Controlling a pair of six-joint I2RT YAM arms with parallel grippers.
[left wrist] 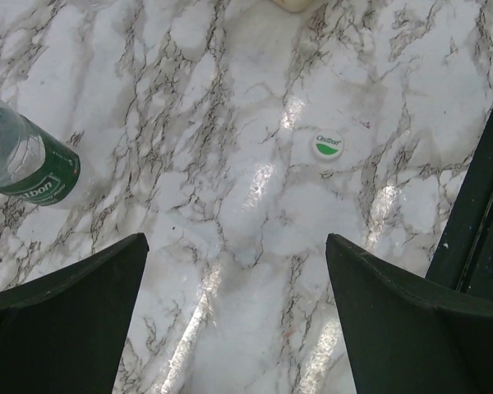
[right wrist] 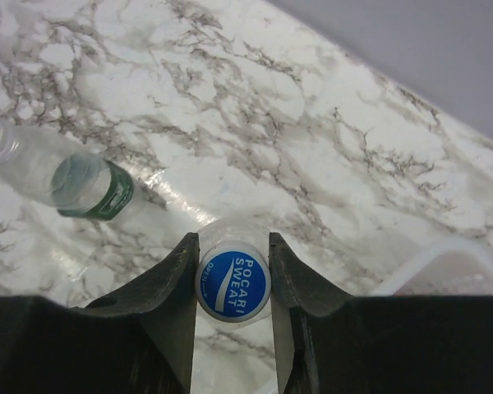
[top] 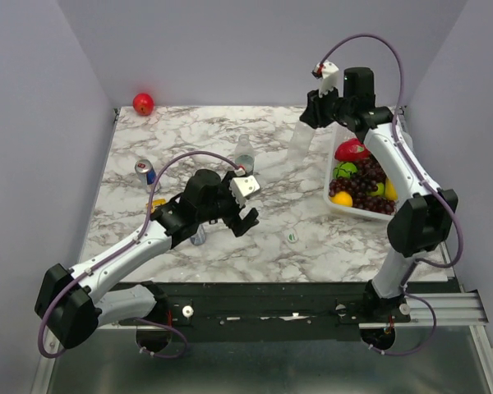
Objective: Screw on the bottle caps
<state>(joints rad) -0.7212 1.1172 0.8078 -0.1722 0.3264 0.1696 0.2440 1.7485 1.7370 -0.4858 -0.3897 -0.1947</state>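
Blue cap (right wrist: 232, 285) sits pinched between my right fingers (right wrist: 174, 287) atop the plain bottle (top: 300, 139) toward the far right corner of the desk (top: 189, 131); I judge it mid-screwing. My left fingers (left wrist: 74, 287) hang open near the green cap (left wrist: 328, 146), loose toward the near edge; the green-label bottle (top: 244, 156) awaits it.

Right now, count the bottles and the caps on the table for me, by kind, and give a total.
Bottles: 2, the green-label bottle and the plain bottle.
Caps: 2, the green-mark cap loose on the table, and the blue cap on the plain bottle.
Total: 4.
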